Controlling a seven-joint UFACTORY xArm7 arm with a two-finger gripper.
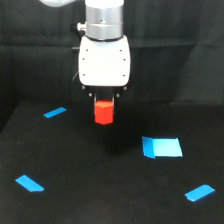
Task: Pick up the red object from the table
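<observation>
The red object, a small red-orange block, hangs above the black table just left of the view's centre. My gripper comes straight down from the white arm housing and is shut on the block's upper part, with dark fingers at both sides. The block's lower half shows below the fingers and is off the surface, with a faint dark shadow beneath it.
Flat blue tape strips lie at the back left, front left and front right. A larger blue rectangle lies to the exterior view's right of the gripper. A dark curtain hangs behind the table.
</observation>
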